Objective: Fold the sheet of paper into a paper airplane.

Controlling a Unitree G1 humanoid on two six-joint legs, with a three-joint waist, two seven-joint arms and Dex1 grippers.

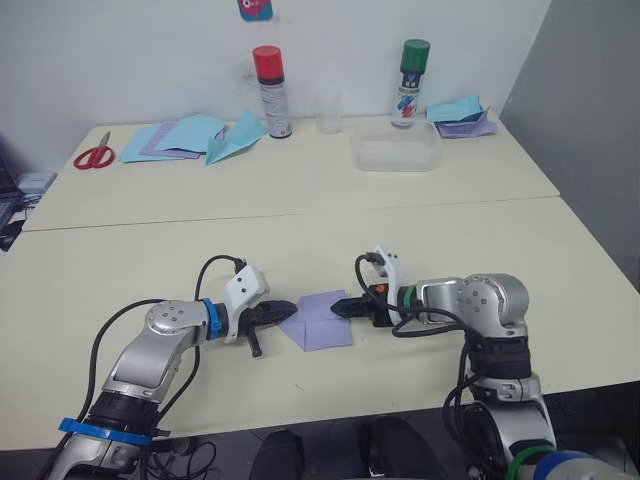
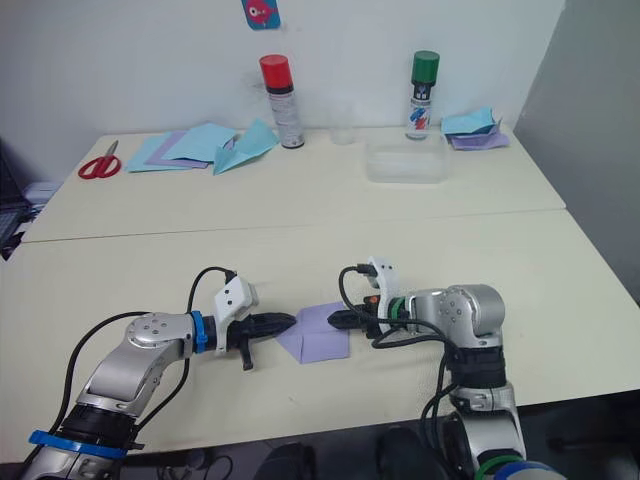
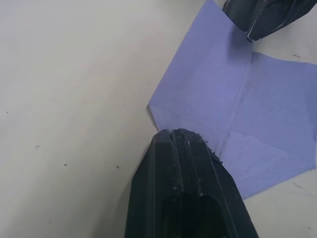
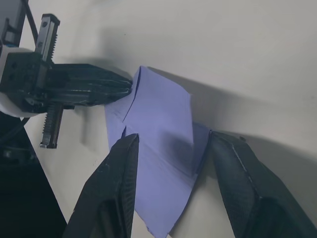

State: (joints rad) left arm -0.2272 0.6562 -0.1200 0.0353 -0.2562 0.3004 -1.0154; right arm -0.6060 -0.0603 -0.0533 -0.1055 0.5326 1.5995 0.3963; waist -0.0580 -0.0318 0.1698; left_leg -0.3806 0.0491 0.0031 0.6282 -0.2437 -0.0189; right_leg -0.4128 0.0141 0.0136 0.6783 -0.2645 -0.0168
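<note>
Left eye view: sheet of paper (image 1: 318,321), lavender, partly folded, lies flat on the near table (image 1: 120,290) at about 6 o'clock of the scene, between both grippers. Left gripper (image 1: 281,313) comes in from 9 o'clock, fingers pressed together w/ tips at the paper's left corner; left wrist view shows the closed tips (image 3: 181,141) on that corner, though can't tell if a layer is pinched. Right gripper (image 1: 337,306) comes in from 3 o'clock at the paper's right edge; right wrist view shows its two fingers (image 4: 116,183) spread apart, straddling the paper, w/ a raised fold between them.

Far table, 12 o'clock: red-cap spray can (image 1: 270,92), green-cap spray can (image 1: 410,82), clear tray (image 1: 396,146). At 10 o'clock: light-blue sheets (image 1: 180,136), light-blue paper plane (image 1: 236,138), red scissors (image 1: 94,154).
</note>
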